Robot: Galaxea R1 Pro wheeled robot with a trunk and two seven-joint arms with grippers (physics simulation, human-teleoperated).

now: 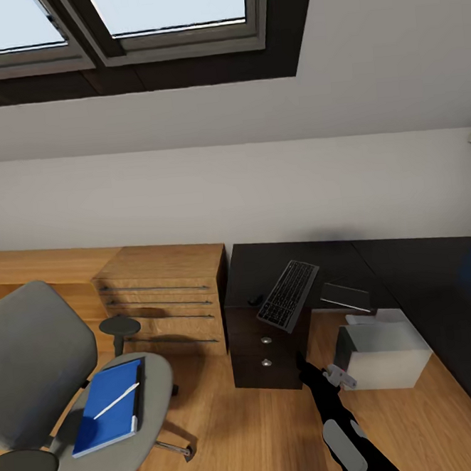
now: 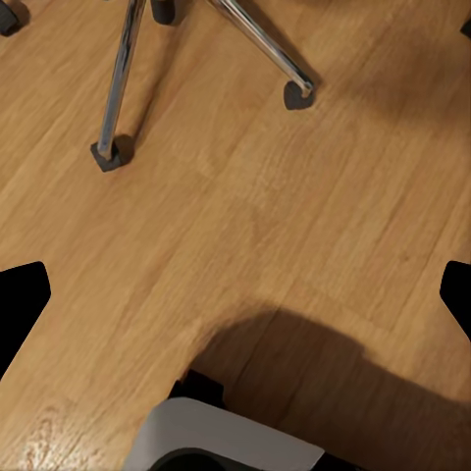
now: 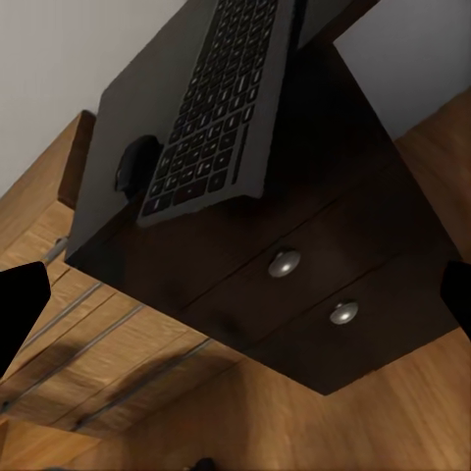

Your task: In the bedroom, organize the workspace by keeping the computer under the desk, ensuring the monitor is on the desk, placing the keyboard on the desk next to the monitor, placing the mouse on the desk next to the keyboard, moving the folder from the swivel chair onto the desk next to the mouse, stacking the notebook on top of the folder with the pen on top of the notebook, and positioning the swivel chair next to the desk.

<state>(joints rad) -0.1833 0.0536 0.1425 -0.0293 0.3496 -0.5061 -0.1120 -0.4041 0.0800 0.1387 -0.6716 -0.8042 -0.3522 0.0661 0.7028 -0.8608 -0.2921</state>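
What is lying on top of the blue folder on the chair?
A thin white pen lies slanted on the flat bright blue folder, which rests on the grey swivel chair seat. A dark edge shows along the folder's side; what lies beneath is covered.

1 keyboard; 1 mouse; 1 folder; 1 pen; 1 swivel chair.

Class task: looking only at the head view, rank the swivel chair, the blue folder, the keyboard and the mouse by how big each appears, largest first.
1. Swivel chair
2. Folder
3. Keyboard, close to the folder; the chair and folder sit nearer the camera, so this pair is unsure
4. Mouse
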